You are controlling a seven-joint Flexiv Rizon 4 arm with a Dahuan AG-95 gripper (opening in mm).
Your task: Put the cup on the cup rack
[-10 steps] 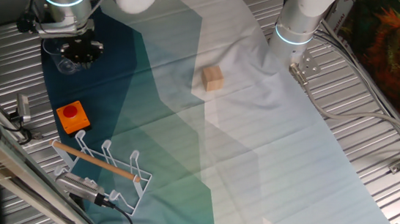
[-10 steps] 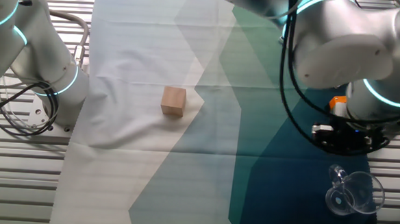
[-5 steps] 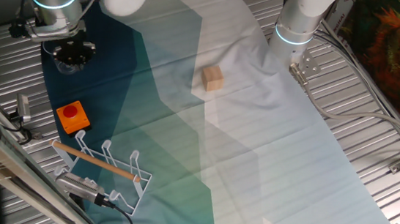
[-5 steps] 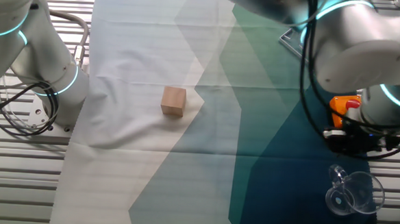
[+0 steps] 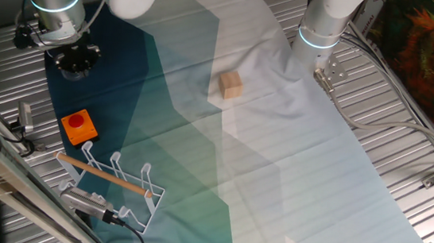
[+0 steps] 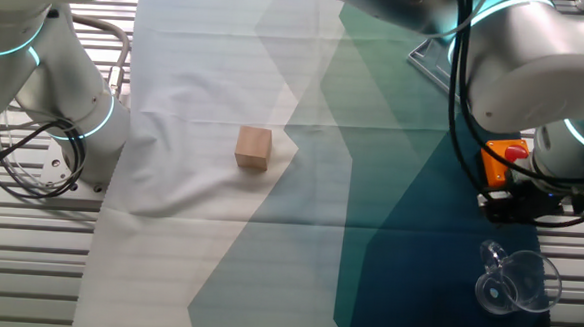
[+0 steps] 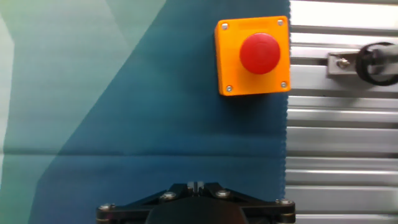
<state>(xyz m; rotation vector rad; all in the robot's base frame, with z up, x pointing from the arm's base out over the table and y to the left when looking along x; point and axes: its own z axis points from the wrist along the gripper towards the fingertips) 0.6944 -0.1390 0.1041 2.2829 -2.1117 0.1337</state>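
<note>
In the other fixed view the cup point(image 6: 514, 279) stands upright on the dark blue part of the cloth point(image 6: 298, 234), in the lower right of the frame. The gripper point(image 6: 530, 203) hangs just above it in the picture, below a large grey arm joint; its fingers are hidden, so whether it is wide or narrow cannot be told from this view. An orange button box point(image 6: 502, 161) shows just beside the arm at the right edge.

In one fixed view the gripper point(image 5: 74, 58) sits in the upper left of the frame over the dark blue cloth; the cup is largely hidden beneath it. The button box point(image 5: 79, 127) lies below it at the cloth's left edge. The cup rack point(image 5: 115, 187) stands in the lower left of the frame, a pale wooden rod across its white wire loops, well apart from the cup. A wooden cube point(image 5: 231, 84) rests near the middle on the pale part of the cloth, and a second robot base point(image 5: 322, 28) stands at the upper right.

The hand view shows the button box point(image 7: 253, 56) in the upper right, on the cloth's edge beside the ribbed metal table point(image 7: 342, 137); a dark gripper body shows at the bottom, its fingertips closed together.
</note>
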